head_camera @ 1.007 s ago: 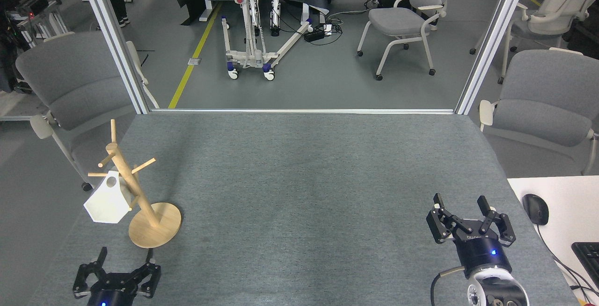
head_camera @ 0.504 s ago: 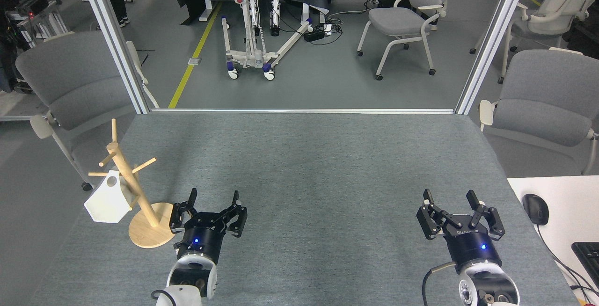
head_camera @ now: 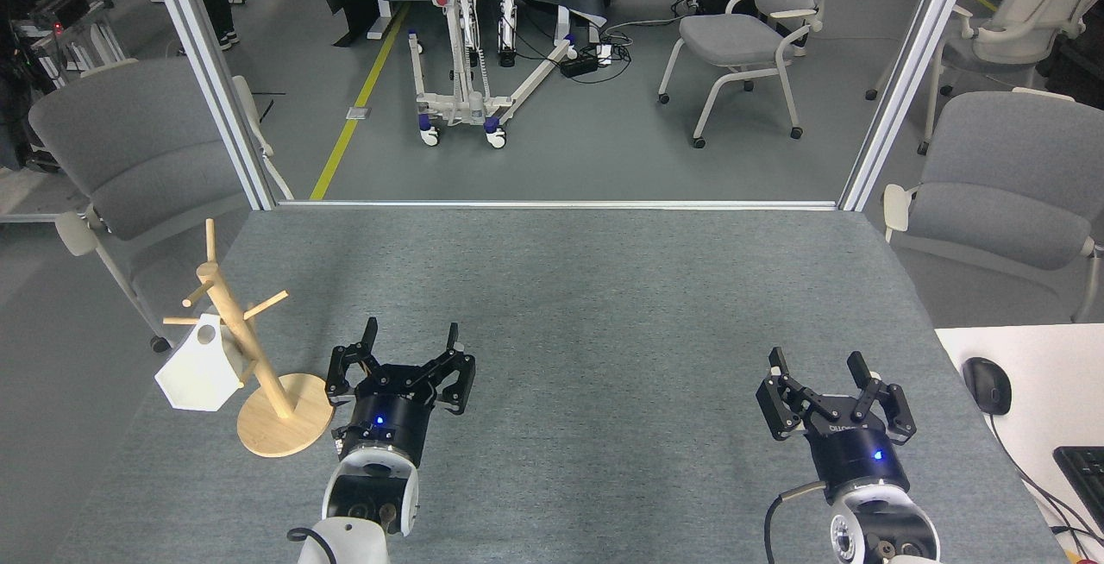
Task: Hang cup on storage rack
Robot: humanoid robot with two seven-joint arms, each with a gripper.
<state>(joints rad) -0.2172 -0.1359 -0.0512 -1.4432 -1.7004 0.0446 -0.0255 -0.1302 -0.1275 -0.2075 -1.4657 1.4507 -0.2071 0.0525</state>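
since the earlier frames, left gripper (head_camera: pixel 410 338) has come up from the near left corner of the tabletop (head_camera: pixel 604 288) and now sits just right of the storage rack (head_camera: pixel 259 374), a little farther from the near edge than half a second ago; right gripper (head_camera: pixel 819 366) has drifted slightly left and away from the near edge. both sets of fingers are spread apart and hold nothing. the cup (head_camera: pixel 197 370) hangs on the left side of the rack, its tab with the round hole slipped over a low peg, its hexagonal rim facing down and left, out over the table's left edge. the rack's round disc base rests near the left edge, and the left gripper's nearest finger appears close beside it in the picture, though contact cannot be told. a mouse (head_camera: pixel 986 385) and a keyboard (head_camera: pixel 1085 467) lie on a white desk (head_camera: pixel 1035 357) past the tabletop's right edge.
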